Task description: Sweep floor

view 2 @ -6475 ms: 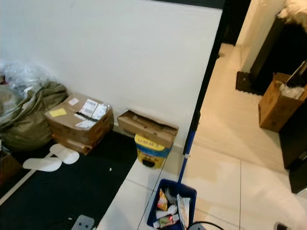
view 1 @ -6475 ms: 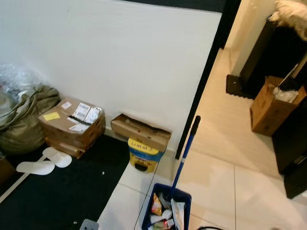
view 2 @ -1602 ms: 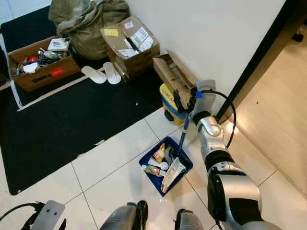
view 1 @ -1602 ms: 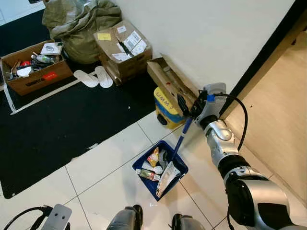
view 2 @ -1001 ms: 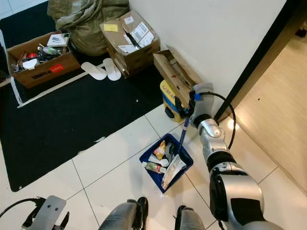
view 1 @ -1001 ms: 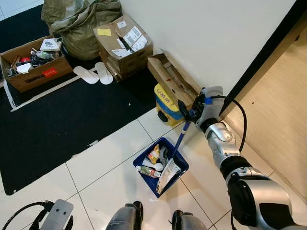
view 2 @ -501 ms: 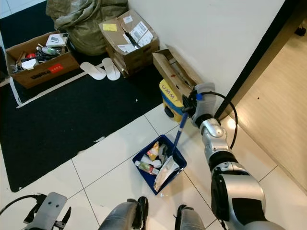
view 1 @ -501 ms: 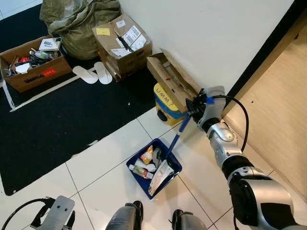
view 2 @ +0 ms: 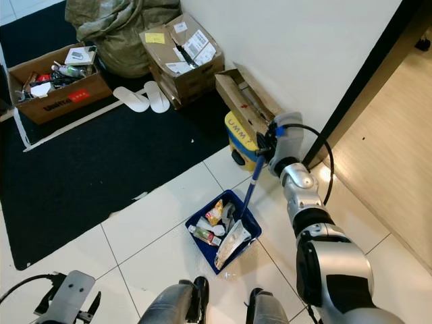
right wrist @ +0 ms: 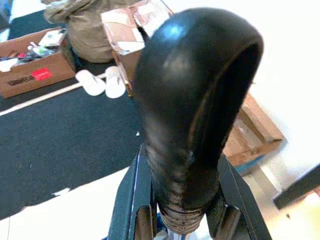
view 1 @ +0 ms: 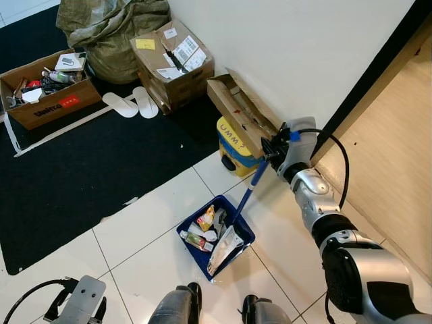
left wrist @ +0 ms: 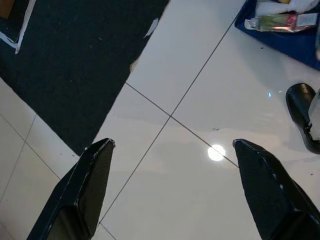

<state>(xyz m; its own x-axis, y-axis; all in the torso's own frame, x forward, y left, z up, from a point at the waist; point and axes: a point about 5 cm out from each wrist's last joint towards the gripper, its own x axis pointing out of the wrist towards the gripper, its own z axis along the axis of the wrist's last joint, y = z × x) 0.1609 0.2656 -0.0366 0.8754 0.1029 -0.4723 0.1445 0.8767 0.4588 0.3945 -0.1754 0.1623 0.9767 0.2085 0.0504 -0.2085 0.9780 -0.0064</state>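
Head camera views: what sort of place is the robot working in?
Probably a home entryway or storage corner: white slippers on a black mat, taped cardboard boxes against the wall, and a trash-filled blue dustpan on white floor tiles.

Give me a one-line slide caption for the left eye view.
Right gripper holds the blue dustpan by its handle, full of litter, on the white tiles.

I stand on a floor of shiny white tiles with thin dark lines between them. A lamp makes a bright spot on one tile. A big black mat covers the floor to my left. In front of me is a plain white wall. A black strip runs down its right end. Past the strip the floor is tan.
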